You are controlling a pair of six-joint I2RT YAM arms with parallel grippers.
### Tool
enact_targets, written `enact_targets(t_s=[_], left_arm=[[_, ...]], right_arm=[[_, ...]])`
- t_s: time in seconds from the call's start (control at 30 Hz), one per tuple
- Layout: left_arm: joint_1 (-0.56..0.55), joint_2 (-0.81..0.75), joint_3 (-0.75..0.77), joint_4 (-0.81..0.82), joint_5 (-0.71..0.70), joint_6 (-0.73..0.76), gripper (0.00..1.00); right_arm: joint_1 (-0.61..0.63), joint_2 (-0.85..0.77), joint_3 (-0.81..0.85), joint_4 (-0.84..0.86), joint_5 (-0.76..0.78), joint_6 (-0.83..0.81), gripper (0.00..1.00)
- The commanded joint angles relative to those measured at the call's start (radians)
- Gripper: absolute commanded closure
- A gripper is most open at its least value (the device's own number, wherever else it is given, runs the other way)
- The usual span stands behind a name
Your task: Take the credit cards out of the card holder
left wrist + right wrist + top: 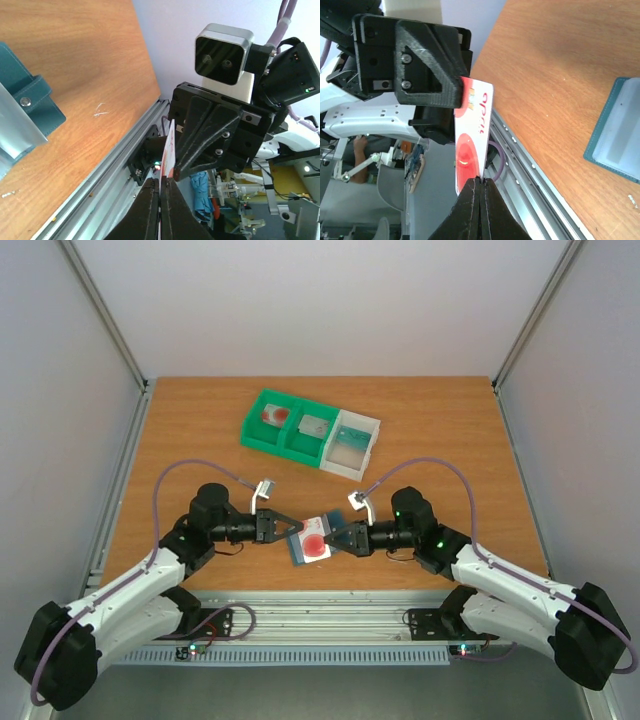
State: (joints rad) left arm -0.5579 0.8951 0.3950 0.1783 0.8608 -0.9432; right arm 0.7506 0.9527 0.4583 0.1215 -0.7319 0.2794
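A white credit card (316,543) with a red disc hangs in the air between both arms, above the table's near edge. My left gripper (298,528) is shut on its left edge, and the left wrist view shows the card (169,150) edge-on between the closed fingertips (162,179). My right gripper (333,538) is shut on the opposite edge, pinching the card (470,150) at its tip (481,179). The dark teal card holder (296,553) lies open on the table just below; it also shows as card holder (25,105) and card holder (620,135).
A green-and-white bin tray (248,430) stands further back at mid-table. It holds a red-marked card (272,416), a grey card (315,426) and a pale teal one (352,448). The aluminium rail (330,605) runs along the near edge.
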Motion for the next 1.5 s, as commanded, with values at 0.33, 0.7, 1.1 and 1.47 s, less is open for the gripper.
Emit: enact_targets(t_s=[0.33, 0.7, 1.1, 1.47], left_arm=[[-0.004, -0.099, 0.089, -0.312, -0.319, 0.127, 0.99], [-0.004, -0.174, 0.131, -0.531, -0.759, 0.173, 0.99], [-0.005, -0.282, 0.155, -0.699, -1.039, 0.150, 1.00], [-0.004, -0.327, 0.112, -0.689, -1.054, 0.125, 1.00]], right_arm=[[-0.006, -0.064, 0.133, -0.397, 0.394, -0.045, 0.63], [-0.075, 0.238, 0.372, -0.622, 0.934, -0.124, 0.60], [-0.263, 0.631, 0.643, -0.566, 0.970, -0.086, 0.48], [-0.345, 0.815, 0.761, -0.490, 0.815, -0.097, 0.47]])
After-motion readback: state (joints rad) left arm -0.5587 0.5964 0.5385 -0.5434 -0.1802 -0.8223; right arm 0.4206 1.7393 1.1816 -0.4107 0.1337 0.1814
